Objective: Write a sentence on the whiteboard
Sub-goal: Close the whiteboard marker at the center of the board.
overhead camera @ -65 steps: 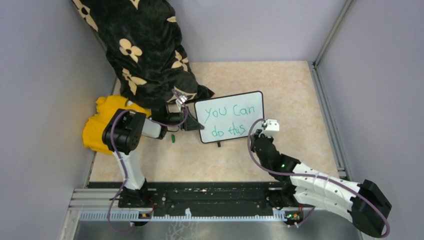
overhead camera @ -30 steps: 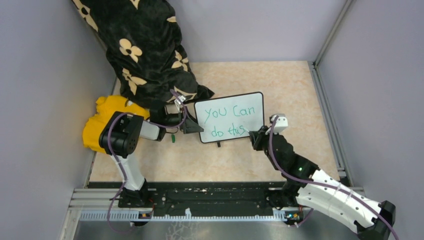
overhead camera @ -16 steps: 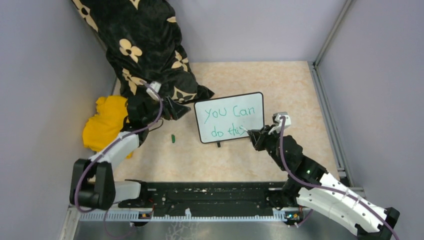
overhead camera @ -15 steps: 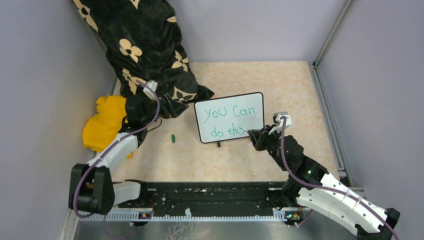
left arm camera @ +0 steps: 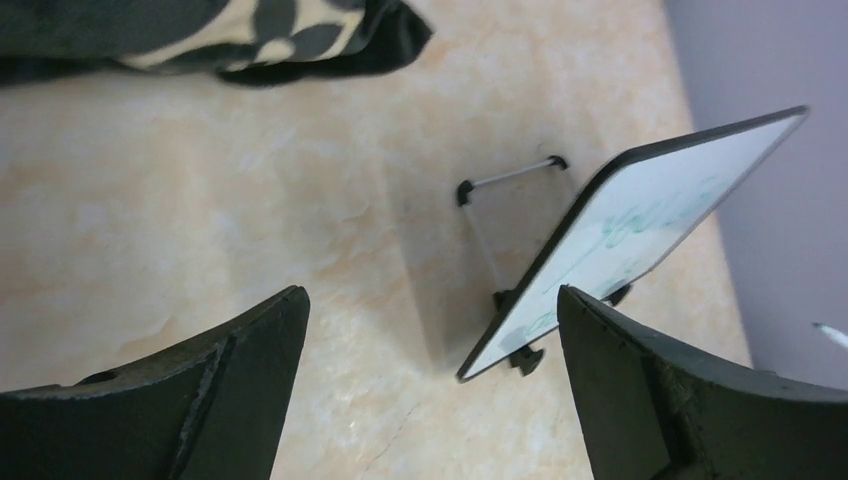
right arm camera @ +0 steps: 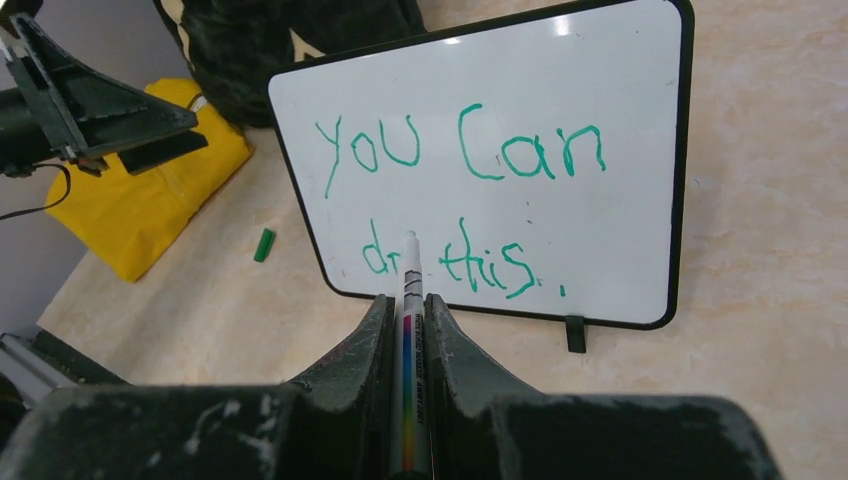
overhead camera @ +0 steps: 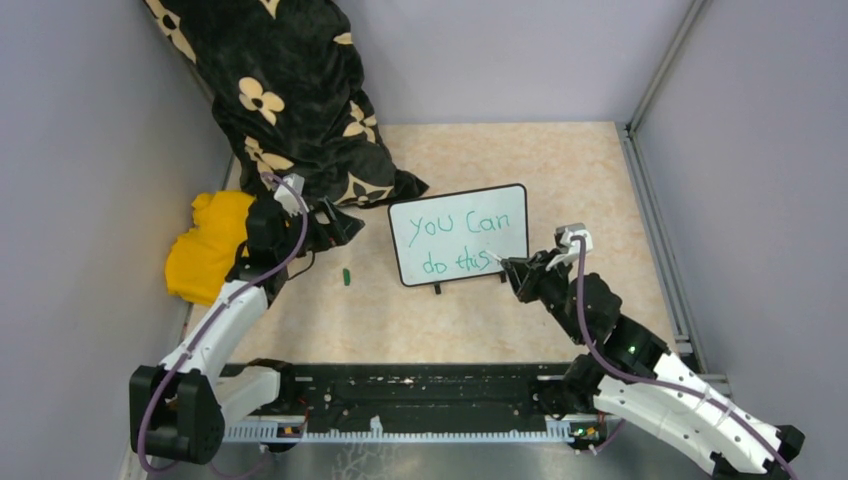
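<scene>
Right gripper (right arm camera: 406, 300) is clamping a marker (right arm camera: 410, 268) tight between both fingers. The tip is pointing up-frame at the lower line of lettering. Cannot tell whether the tip is contacting the surface.

The whiteboard (overhead camera: 466, 245) is standing tilted on its little black feet at the centre of the overhead view. It is on the beige table (overhead camera: 580, 180), just left of the right gripper (overhead camera: 512, 272). The sentence (right arm camera: 462, 205) is showing in green on two lines: "you can" over "do this".

Left gripper (left arm camera: 430, 295) is hanging wide open and gripping nothing, well apart from the board's left edge.

A small green cap (overhead camera: 346, 276) is lying on the table between that gripper and the board. A yellow cloth (overhead camera: 205, 250) is lying at centre left, and black floral fabric (overhead camera: 290, 90) is filling the upper left.
</scene>
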`<state>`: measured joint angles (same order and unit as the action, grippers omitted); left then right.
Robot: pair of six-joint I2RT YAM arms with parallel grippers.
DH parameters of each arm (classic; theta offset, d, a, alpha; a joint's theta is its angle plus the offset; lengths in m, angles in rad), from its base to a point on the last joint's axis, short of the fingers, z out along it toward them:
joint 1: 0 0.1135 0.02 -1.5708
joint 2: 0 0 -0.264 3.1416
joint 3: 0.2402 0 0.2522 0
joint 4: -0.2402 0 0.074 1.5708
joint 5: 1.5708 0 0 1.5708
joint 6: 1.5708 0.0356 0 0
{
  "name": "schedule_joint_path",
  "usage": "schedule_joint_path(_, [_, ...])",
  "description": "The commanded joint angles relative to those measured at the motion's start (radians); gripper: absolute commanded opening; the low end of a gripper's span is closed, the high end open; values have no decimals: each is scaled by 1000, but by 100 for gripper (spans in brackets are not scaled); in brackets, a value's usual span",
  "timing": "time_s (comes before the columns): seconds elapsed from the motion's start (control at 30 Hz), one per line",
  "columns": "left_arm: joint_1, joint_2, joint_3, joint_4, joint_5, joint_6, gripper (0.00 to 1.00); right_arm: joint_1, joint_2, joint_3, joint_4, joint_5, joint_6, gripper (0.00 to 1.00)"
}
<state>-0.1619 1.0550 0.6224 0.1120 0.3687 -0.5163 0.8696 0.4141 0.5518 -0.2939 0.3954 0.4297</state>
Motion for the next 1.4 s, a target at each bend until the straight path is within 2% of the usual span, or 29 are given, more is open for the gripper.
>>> schedule_joint_path(0.0, [-2,10,73,-282,-144,89,99,-6,-35,40,1,25,-17,0])
schedule_joint_path(0.13, [-6,40,134,-479,-258,105,99,-6,-50,24,-3,43,-24,0])
schedule_joint_path(0.3, [-15,82,149,-562,-288,125,99,-6,-12,21,19,40,-40,0])
schedule_joint_path(0.47, [-51,166,206,-649,-267,146,94,-6,24,35,31,42,-45,0])
schedule_joint_path(0.63, [-121,276,285,-722,-353,136,94,-7,20,47,35,59,-20,0])
schedule_joint_path(0.77, [-159,382,369,-783,-432,89,98,-6,11,58,16,61,-7,0])
schedule_joint_path(1.03, [-160,451,425,-812,-483,20,99,-6,37,112,-7,70,-93,0])
schedule_joint_path(1.27, [-160,570,454,-859,-399,36,98,-6,52,121,28,65,-129,0])
schedule_joint_path(1.37, [-160,573,454,-840,-401,66,97,-6,58,113,48,74,-109,0])
